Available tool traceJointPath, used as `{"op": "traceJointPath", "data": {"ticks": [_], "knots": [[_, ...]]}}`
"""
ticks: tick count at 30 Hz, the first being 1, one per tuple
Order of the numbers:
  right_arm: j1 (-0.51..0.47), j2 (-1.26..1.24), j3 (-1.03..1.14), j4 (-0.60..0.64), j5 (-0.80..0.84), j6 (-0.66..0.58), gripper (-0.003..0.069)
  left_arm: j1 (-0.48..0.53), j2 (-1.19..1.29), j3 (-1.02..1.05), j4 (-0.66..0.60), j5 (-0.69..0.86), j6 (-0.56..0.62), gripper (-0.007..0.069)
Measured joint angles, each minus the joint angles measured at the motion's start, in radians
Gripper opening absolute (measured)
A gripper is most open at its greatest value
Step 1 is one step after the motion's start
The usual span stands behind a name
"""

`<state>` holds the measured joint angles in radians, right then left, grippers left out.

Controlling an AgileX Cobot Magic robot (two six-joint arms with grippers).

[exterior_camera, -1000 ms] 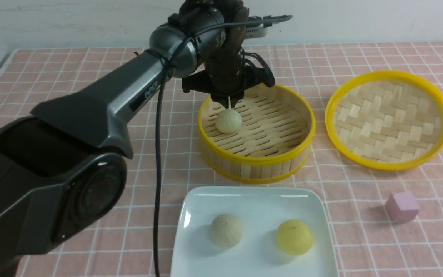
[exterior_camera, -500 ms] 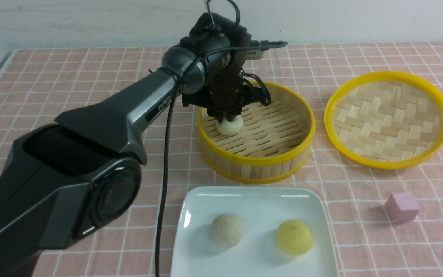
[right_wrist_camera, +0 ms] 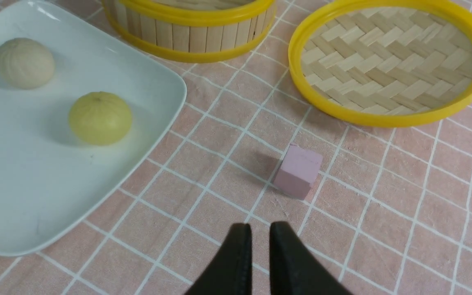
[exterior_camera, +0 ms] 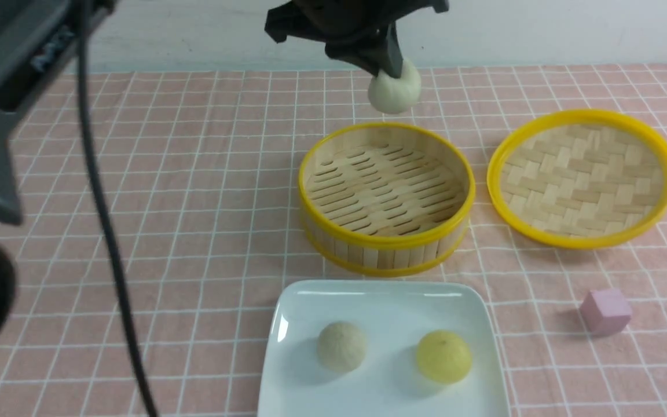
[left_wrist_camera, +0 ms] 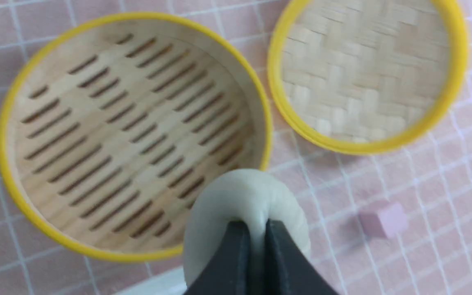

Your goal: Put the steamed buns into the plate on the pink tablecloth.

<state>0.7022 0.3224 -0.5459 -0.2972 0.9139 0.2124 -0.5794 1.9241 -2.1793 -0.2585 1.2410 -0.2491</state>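
The left gripper (exterior_camera: 390,62) is closed to a narrow pinch on the top fold of the held bun (exterior_camera: 394,92), which hangs beneath the fingertips, clear of every surface. In the left wrist view only a small ridge of dough is seen clamped, so the grip is judged shallow.

Beneath the gripper the steamer basket (exterior_camera: 385,240) is seen, with nothing in it. The plate (exterior_camera: 380,292) lies lower than the gripper and nearer the robot, just past the basket's near wall, on the pink tablecloth (exterior_camera: 194,174). Two of the steamed buns are already set on it: a pale bun (exterior_camera: 341,346) and a yellow bun (exterior_camera: 443,356), side by side and apart.

1. The held bun should be carried toward the robot high enough to clear the basket rim.
2. Speed should be kept low, so that the bun is not swung out of the pinch.
3. Descent should be aimed at a bare part of the plate, apart from both buns.
4. The jaws should be opened only with the bun's base at the plate, since a round bun is expected to roll.

The woven lid (exterior_camera: 582,179) and pink cube (exterior_camera: 605,311), to the gripper's right, are not involved. The right gripper (right_wrist_camera: 259,231) is held nearly closed on nothing.
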Motion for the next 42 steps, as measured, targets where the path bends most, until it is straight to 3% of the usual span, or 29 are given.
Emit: {"op": "traceJointPath", "data": {"ticks": [5,9,13,15,22,27,32,35,39,41,42], "knots": [[0.000,0.000,0.000,0.013,0.000,0.001,0.0093,-0.056,-0.200,0.385,-0.012,-0.001,0.053,0.0029],[0.000,0.000,0.000,0.011,0.000,0.001,0.0095,-0.156,-0.307,0.766,-0.007,-0.008,0.045,0.0030],[0.000,0.000,0.000,-0.002,0.000,0.001,0.0097,-0.258,-0.315,0.977,-0.008,-0.175,0.028,0.0031],[0.000,0.000,0.000,-0.008,0.000,0.001,0.0101,-0.297,-0.289,1.058,-0.008,-0.353,0.016,0.0034],[0.000,0.000,0.000,-0.008,0.000,0.002,0.0107,-0.311,-0.208,1.081,0.025,-0.499,-0.095,0.0089],[0.000,0.000,0.000,-0.008,0.001,0.003,0.0111,-0.312,-0.155,1.081,0.043,-0.591,-0.124,0.0244],[0.000,0.000,0.000,-0.024,0.010,0.003,0.0113,-0.302,-0.170,1.038,0.123,-0.549,-0.180,0.0362],[0.000,0.000,-0.005,-0.018,0.026,0.003,0.0090,-0.292,-0.202,0.967,0.259,-0.444,-0.245,0.0426],[0.000,0.000,-0.067,0.024,0.093,0.003,-0.0001,-0.288,-0.230,0.878,0.352,-0.340,-0.260,0.0424],[0.000,0.000,-0.094,0.043,0.134,0.003,-0.0010,-0.288,-0.235,0.845,0.372,-0.313,-0.260,0.0402],[0.000,-0.003,-0.147,0.091,0.206,0.003,-0.0015,-0.288,-0.240,0.788,0.399,-0.267,-0.255,0.0342]]}}
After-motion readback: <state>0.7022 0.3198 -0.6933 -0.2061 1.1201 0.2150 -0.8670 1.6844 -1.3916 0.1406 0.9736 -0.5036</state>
